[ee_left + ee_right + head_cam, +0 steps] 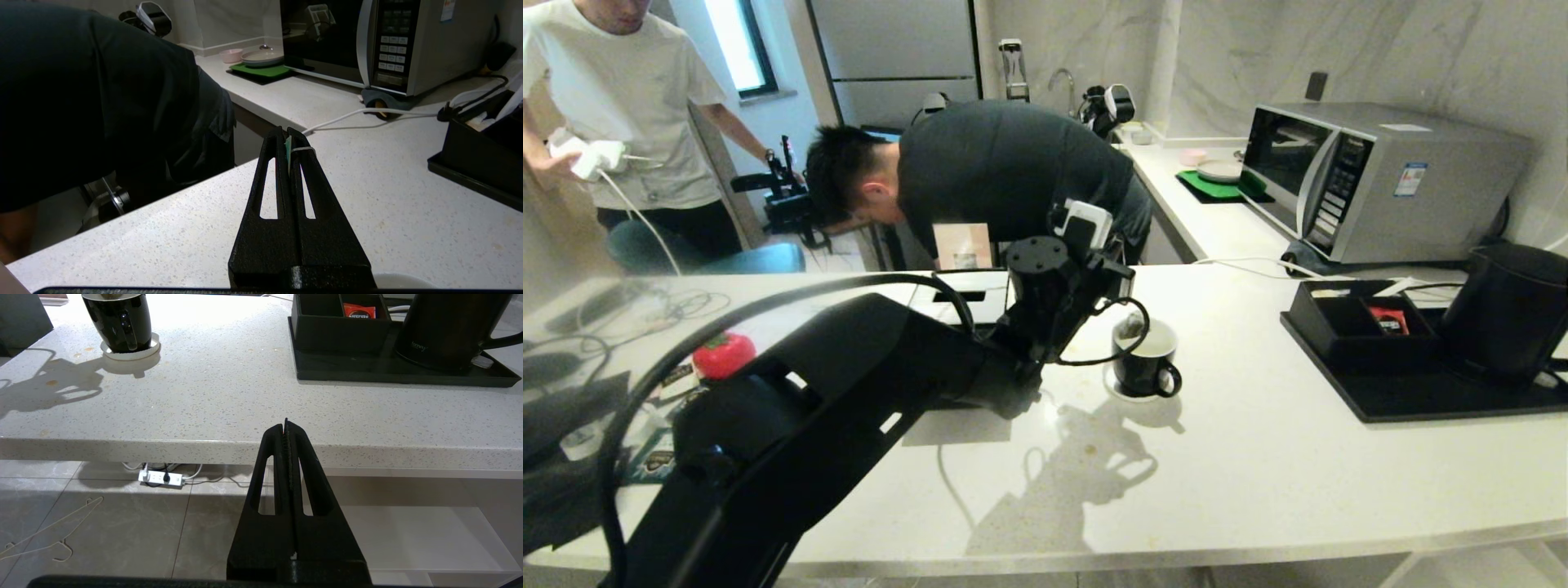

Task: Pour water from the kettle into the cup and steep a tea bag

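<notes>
Head view: left tool (288, 136) pinched on tea bag (1130, 327) tag above cup (1145, 363); right tool (285, 424) closed, empty, out of view.

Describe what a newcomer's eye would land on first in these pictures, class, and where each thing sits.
The left gripper hangs over the cup at the counter's middle, shut on a tea bag tag and string. The kettle stands on a black tray to the right. A person bends behind the counter.
</notes>
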Controlling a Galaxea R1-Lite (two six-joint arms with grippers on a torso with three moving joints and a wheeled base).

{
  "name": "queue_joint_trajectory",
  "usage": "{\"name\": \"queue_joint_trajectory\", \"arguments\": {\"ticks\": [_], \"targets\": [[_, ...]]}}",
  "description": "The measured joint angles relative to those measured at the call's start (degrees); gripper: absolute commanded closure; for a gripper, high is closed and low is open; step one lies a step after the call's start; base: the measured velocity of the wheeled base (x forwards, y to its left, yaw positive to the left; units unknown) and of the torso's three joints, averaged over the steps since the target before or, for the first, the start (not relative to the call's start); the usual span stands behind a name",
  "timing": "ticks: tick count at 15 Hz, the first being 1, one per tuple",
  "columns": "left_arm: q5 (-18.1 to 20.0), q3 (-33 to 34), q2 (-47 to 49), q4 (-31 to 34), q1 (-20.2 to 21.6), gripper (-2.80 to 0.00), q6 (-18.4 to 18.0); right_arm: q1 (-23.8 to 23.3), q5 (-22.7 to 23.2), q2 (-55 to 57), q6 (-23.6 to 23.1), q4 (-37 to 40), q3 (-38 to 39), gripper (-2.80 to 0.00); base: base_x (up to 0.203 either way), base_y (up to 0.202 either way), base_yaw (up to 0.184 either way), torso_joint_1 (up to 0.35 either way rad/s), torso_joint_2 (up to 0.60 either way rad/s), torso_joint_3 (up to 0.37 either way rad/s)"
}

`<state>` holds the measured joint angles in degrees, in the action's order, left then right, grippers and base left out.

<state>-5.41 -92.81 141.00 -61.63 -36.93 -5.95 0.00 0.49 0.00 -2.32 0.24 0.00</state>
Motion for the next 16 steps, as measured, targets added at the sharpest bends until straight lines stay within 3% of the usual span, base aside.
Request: {"name": "queue_joint_trajectory", "arguments": {"ticks": [16], "targets": [[0.6, -0.2, -6.1, 1.5, 3.9, 0.00, 0.0, 0.0, 0.0, 0.0, 0.0, 0.0, 0.0, 0.00, 0.000, 0.000, 0.000, 0.000, 0.00, 0.000]]}}
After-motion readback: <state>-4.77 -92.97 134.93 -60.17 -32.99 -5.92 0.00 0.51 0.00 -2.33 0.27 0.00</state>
